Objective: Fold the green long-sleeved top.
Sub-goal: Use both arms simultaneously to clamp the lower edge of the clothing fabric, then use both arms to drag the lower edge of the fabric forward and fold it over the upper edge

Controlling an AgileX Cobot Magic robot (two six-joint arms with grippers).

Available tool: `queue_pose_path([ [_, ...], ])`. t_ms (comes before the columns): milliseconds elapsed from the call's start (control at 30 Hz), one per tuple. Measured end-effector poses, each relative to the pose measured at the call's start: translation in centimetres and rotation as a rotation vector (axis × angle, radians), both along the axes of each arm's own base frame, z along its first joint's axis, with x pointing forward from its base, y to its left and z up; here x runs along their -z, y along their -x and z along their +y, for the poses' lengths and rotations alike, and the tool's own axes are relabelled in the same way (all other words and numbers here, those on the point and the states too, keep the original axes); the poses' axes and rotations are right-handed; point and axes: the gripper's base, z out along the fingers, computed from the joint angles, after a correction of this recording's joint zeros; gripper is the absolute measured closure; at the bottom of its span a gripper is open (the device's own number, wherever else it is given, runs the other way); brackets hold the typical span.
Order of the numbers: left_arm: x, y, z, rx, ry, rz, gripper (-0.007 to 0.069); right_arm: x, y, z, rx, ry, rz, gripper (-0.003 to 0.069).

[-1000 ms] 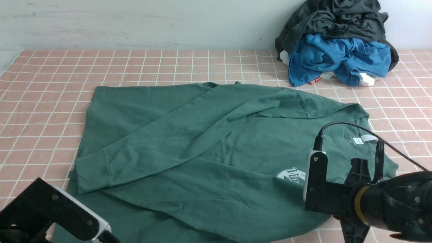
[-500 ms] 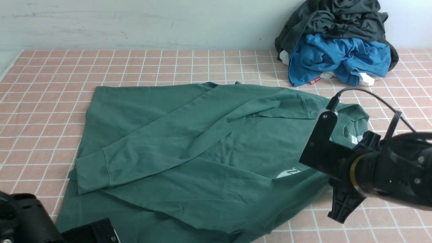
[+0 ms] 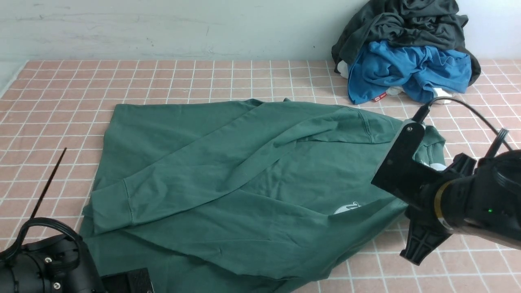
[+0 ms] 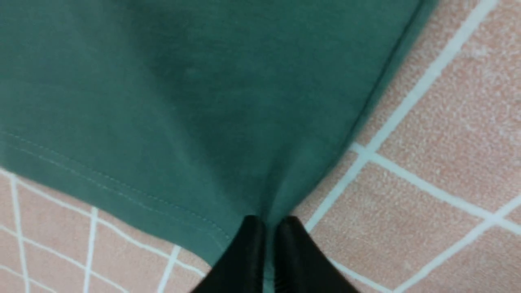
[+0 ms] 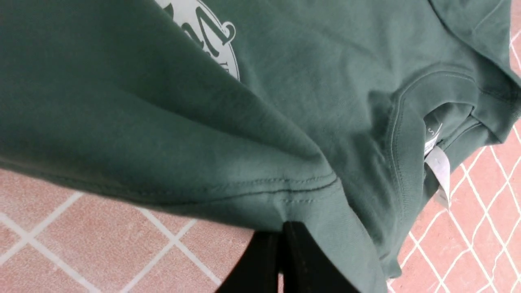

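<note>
The green long-sleeved top (image 3: pixel 244 175) lies spread on the tiled table, one sleeve folded diagonally across its body. Its white chest logo (image 3: pixel 348 208) is half covered by a raised fold. In the right wrist view my right gripper (image 5: pixel 281 234) is shut on the shoulder seam of the top (image 5: pixel 285 101), holding that edge off the tiles beside the neck label (image 5: pixel 437 167). In the left wrist view my left gripper (image 4: pixel 268 228) is shut on the hem corner of the top (image 4: pixel 203 101). In the front view, my left arm (image 3: pixel 44 268) sits at the near left corner, its fingers hidden.
A pile with a dark grey garment (image 3: pixel 407 24) over a bright blue garment (image 3: pixel 407 69) sits at the back right against the wall. A thin black rod (image 3: pixel 49 183) rises above my left arm. Pink tiles (image 3: pixel 163 77) surround the top.
My right gripper has lifted the shoulder edge and carried it farther from me, covering part of the logo. My left arm dropped to the hem corner, opened briefly and shut on it.
</note>
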Motion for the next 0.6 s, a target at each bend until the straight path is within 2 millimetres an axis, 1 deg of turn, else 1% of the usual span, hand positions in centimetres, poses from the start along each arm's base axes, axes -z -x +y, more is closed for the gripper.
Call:
queue_pose_path([
  [167,-2.1,0.6,0.4,-0.046,0.060,-0.092,0.0627,-0.1,0.2,-0.3,0.020,0.015,0.008,0.0664],
  [367,-5.4,1.7,1.6,-0.175,0.181,-0.292,0.0628,-0.5,0.5,-0.6,0.046,0.016,0.011,0.0664],
  [467,-6.1,1.8,1.9,-0.227,0.209,-0.358,0.0628,-0.8,0.6,-0.6,0.046,0.010,0.003,0.0664],
  [600,-6.6,1.3,2.3,-0.335,0.225,-0.473,0.0628,-1.2,0.5,-0.8,0.027,0.031,-0.025,0.0664],
])
